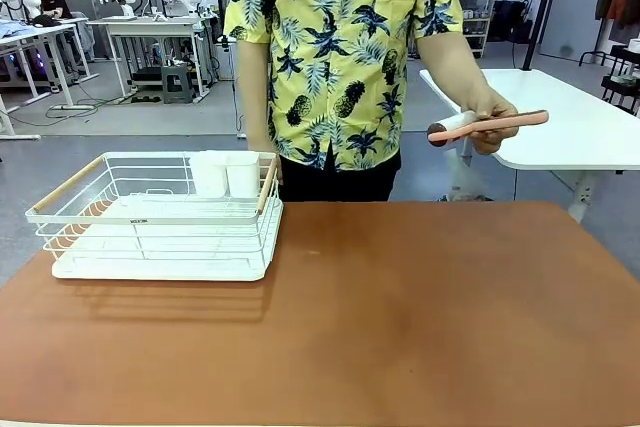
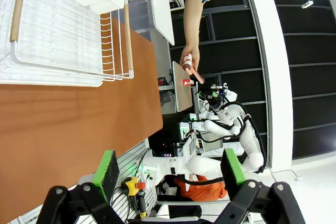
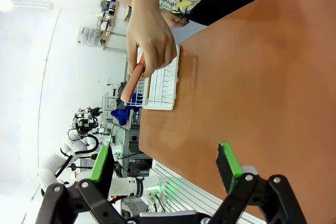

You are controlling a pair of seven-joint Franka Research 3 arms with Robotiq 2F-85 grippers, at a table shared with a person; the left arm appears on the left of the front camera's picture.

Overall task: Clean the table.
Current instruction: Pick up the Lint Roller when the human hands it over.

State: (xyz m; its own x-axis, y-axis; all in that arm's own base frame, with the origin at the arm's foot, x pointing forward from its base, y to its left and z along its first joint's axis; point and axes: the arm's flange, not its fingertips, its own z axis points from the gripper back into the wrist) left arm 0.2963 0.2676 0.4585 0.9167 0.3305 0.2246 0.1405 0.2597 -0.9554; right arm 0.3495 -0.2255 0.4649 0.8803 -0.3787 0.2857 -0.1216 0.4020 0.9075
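The reddish-brown table (image 1: 420,327) fills the near half of the room from where I stand, running from the left edge to the right. On its far left part sits a white wire dish rack (image 1: 150,212) with pale wooden handles at both ends, resting on a white tray. Two white cups (image 1: 226,174) are tucked into the rack's far right corner.

At the far side of the table stands a person in a yellow shirt printed with pineapples and palm leaves (image 1: 340,47). One hand (image 1: 488,115) is raised off to the right, above the far right corner and well clear of the tabletop. It holds a slim, flat pink piece and a white cup-like piece with a dark rounded end, lying roughly level. A smaller white table (image 1: 590,127) stands behind that hand.

The left gripper (image 2: 169,174) hangs out past the table's edge with its green pads spread wide, released, nothing between them. The right gripper (image 3: 164,165) hovers over the table edge, its fingers equally far apart and gripping nothing
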